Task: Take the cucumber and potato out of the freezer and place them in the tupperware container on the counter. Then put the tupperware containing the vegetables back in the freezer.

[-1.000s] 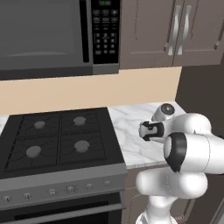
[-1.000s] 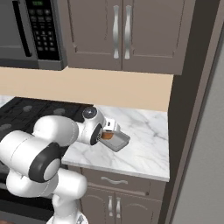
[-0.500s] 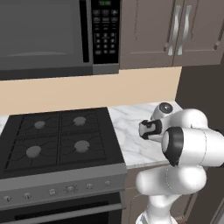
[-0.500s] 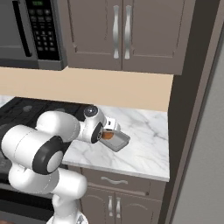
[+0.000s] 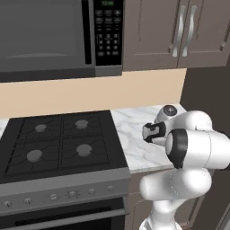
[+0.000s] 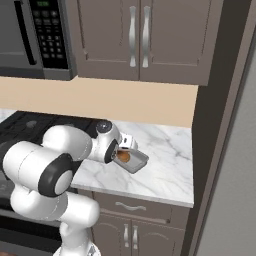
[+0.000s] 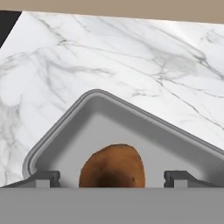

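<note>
Counter (image 6: 165, 170): white marble, grey-veined, right of black stovetop (image 5: 58, 143), below brown wall cabinets (image 6: 137, 37) and microwave (image 5: 54, 38); beige backsplash behind. Tupperware container (image 7: 78, 131): grey, rimmed, sat on counter near front edge. Potato (image 7: 113, 167): orange-brown, lay inside container. Pincer (image 7: 112, 177): spread wide just above potato, fingertips (image 7: 46, 177) either side, nothing gripped.

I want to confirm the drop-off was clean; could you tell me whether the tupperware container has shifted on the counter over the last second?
No. The tupperware container sits at the same spot on the counter.
</note>
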